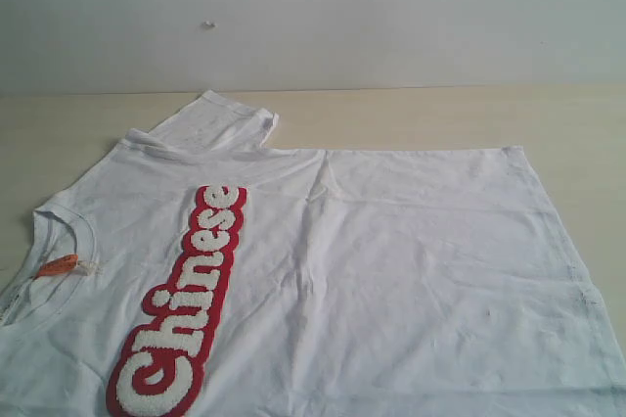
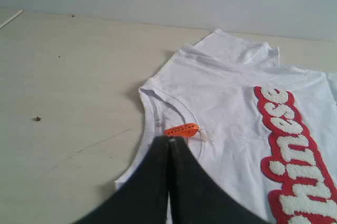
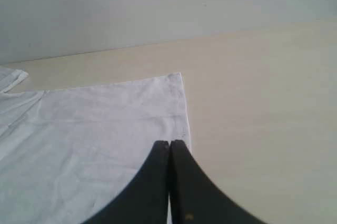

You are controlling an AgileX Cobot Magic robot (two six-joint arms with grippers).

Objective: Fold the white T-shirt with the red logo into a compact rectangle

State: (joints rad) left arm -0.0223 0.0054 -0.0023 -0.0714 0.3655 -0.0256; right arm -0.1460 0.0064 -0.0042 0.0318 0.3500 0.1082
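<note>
A: Where is the white T-shirt found?

B: It is laid flat and face up on the pale surface, spread across most of it. The collar is turned to the surface's left side and the hem to its right side. One sleeve is pointed at the far edge, below the wall. Soft creases are seen in the middle of the cloth.

A: And the red logo?

B: It is seen as a long strip on the chest, run from the near edge toward the far one, with "Chinese" spelled in fluffy white letters. An orange neck tag is shown inside the collar.

A: How is the left hand held?

B: Its fingers are pressed together with nothing gripped between them. The tips are held well above the surface, short of the collar and the orange tag; the cloth is not touched.

A: And the right hand?

B: It is closed in the same way and nothing is held. Its tips are held well above the surface, short of the T-shirt's far right corner, with bare surface beside them.
</note>
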